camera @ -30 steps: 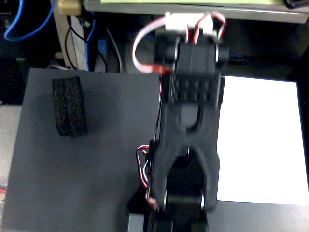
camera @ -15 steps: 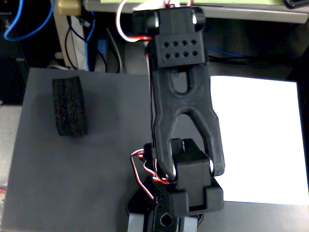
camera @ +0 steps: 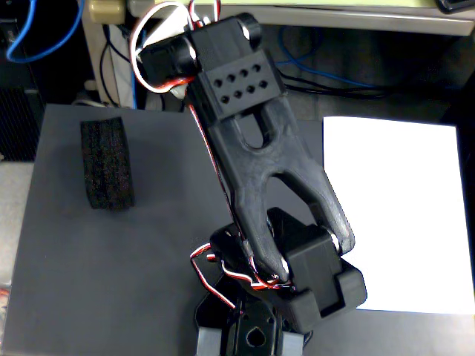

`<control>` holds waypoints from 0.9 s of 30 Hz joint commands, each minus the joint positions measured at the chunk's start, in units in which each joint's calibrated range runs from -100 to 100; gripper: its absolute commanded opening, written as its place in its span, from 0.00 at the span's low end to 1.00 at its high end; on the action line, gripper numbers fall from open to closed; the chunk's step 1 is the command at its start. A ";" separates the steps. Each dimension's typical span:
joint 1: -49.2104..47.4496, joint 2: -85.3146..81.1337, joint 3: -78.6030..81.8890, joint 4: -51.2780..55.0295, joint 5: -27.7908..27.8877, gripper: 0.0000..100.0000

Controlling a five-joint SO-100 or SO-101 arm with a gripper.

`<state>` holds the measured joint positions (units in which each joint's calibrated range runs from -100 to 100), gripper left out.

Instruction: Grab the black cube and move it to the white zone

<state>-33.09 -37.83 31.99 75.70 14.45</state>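
Claw and fingers cannot be picked out anywhere in the fixed view. The glossy black plastic robot arm (camera: 252, 133) is folded over itself, and its forked upper link and perforated plate fill the middle of the frame. They likely hide the claw beneath them. Whether it is wide, narrow or closed cannot be told. Nothing shows it holding or touching either task object.

The folded posture reads as a parked pose: the elbow is raised toward 12 o'clock, the base sits at 6 o'clock, and red and white wires loop loosely around the joints. By that judgement, the reach has not yet begun.

The black, rough-textured oblong foam block with rounded edges (camera: 108, 165) stands on one long side on the dark grey mat (camera: 111, 274) that covers the desk. It lies at about 10 o'clock from the arm's base, well apart from the arm and with clear mat around it. The claw should therefore be able to come down on it unobstructed.

The plain white rectangular paper sheet (camera: 401, 215) lies flat at about 2 o'clock from the base, on the opposite side of the arm and well apart from the block. It is bare. The carry will likely need a swing across the front of the base, from 10 o'clock round to 2 o'clock.
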 commanded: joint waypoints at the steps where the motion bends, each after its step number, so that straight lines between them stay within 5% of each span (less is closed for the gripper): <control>1: -1.06 3.18 -3.98 0.55 1.42 0.01; 13: -1.20 28.97 -18.85 5.18 11.74 0.08; 27: -13.20 30.31 -29.09 18.47 18.34 0.08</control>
<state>-44.31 -6.20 6.76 92.30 31.97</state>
